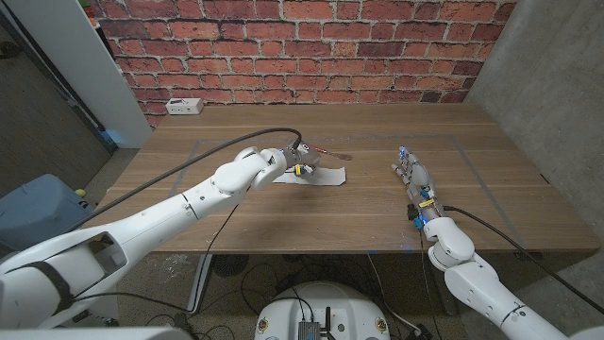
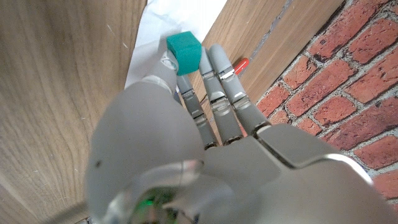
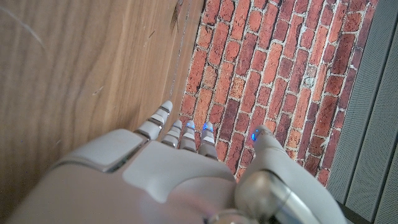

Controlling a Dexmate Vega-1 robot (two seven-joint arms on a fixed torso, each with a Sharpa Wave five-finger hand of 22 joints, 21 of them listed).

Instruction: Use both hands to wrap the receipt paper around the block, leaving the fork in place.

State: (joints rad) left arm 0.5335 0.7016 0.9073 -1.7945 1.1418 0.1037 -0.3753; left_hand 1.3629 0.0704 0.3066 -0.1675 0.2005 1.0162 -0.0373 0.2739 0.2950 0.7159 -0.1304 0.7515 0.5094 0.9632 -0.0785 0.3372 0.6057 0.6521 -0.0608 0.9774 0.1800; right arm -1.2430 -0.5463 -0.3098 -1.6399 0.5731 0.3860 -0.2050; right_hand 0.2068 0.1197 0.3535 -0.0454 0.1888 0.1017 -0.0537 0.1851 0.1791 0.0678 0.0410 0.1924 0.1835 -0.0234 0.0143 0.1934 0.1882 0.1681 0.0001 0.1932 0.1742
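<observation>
Head view: the left hand (image 1: 298,159) reaches out over the middle of the wooden table (image 1: 236,222) and sits above the white sheet of receipt paper (image 1: 326,177), which lies flat on the boards just right of the hand. A thin red-handled utensil, probably the fork (image 1: 326,151), lies just beyond the hand, toward the far brick wall (image 1: 302,47).

In the left wrist view, the small teal cube-shaped block (image 2: 184,52) is held just above the white paper, and the left hand's fingertips (image 2: 211,56) touch it; the thumb lies against the block's other side, so the fingers seem to pinch it. A red tip shows beside the fingers on the wood.

The right hand (image 1: 415,179) is well apart on the right side of the table, fingers straight, slightly spread, holding nothing. A white power strip (image 1: 183,107) sits at the far left edge.
</observation>
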